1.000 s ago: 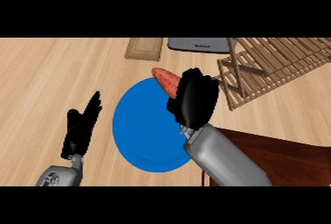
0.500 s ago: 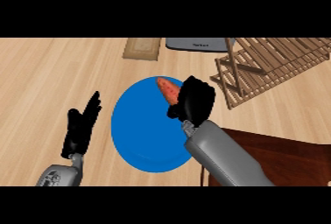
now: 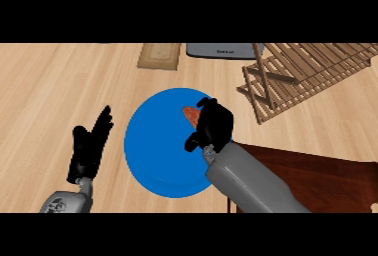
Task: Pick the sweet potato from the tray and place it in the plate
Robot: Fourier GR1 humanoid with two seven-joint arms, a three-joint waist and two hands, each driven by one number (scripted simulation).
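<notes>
Orange sweet potato (image 3: pixel 191 114) sat clamped in the curled black right hand (image 3: pixel 212 126) over the round blue plate (image 3: pixel 159 150) at centre frame, where an off-centre release risked it rolling off; left hand (image 3: pixel 90 145) rested open.

1. The plate (image 3: pixel 159 150) fills the frame's centre; its left and lower parts lie bare.
2. The right hand (image 3: pixel 212 126) and its forearm cover the plate's right edge, with the sweet potato (image 3: pixel 191 114) in its curled fingers.
3. The left hand (image 3: pixel 90 145), fingers straight, stands just left of the plate.
4. Upper left is bare counter (image 3: pixel 59 80).
5. A wooden rack (image 3: pixel 303 75) blocks the upper right; a dark tray (image 3: pixel 310 175) fills the lower right.
6. A board (image 3: pixel 159 55) and a grey box (image 3: pixel 221 51) line the top edge.
</notes>
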